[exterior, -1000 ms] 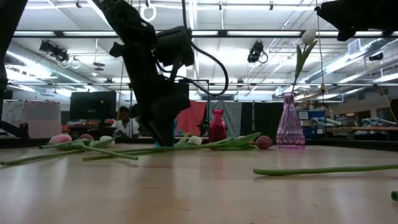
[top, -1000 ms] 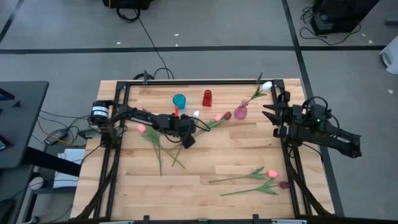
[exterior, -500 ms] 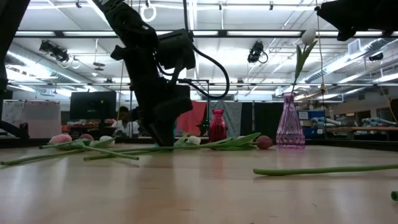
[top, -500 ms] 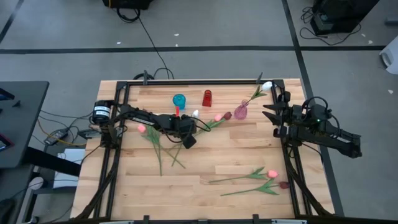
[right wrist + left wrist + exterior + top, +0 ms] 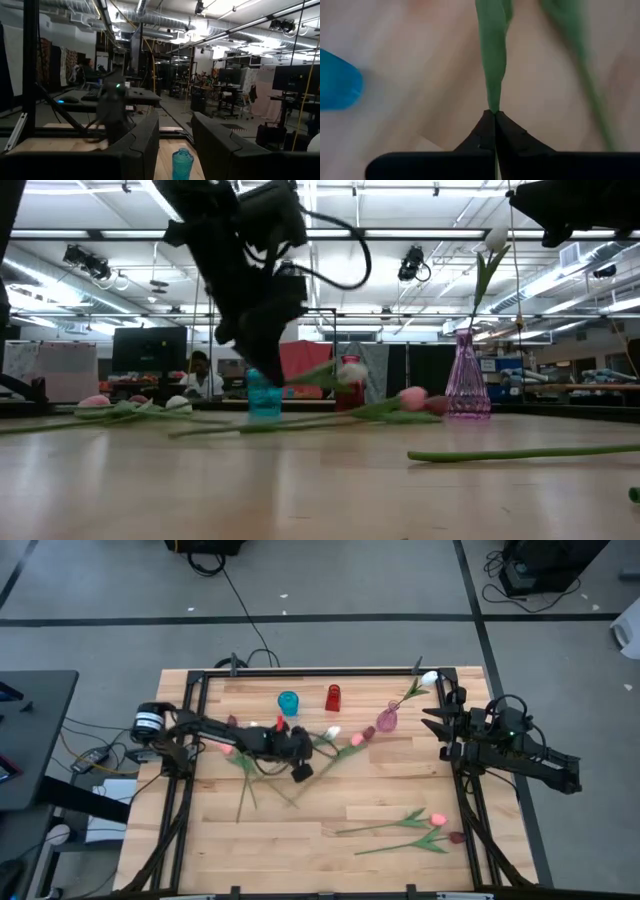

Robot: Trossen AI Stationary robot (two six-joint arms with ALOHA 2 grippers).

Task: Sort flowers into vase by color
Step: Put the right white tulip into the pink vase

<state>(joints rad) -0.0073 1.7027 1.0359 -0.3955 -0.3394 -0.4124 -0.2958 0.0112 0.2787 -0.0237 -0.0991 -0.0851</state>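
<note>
The left gripper point(image 5: 296, 743) sits near the middle of the wooden surface point(image 5: 330, 795), just in front of the blue vase point(image 5: 288, 702), with its fingers clenched tight on a green stem point(image 5: 492, 70). From table height that stem slants up off the wood, and the white tulip point(image 5: 352, 371) at its end hangs in the air beside the arm. The red vase point(image 5: 333, 697) stands next to the blue one, and the pink vase point(image 5: 387, 721) stands further toward the right side with one white flower point(image 5: 429, 678) already in it, leaning out toward the back corner. A pink tulip point(image 5: 357, 739) and a dark red one point(image 5: 367, 731) lie touching or nearly touching each other just beside the pink vase, their stems running back toward the left gripper. On the left, a pink head point(image 5: 228, 750) and a dark head point(image 5: 232, 722) lie close to the arm, with a tangle of green stems trailing toward the front. Two more flowers point(image 5: 420, 830) lie together near the front right, heads toward the right edge. The right gripper point(image 5: 432, 724) waits at the right edge, well apart from the flowers, its fingers spread and holding nothing.
</note>
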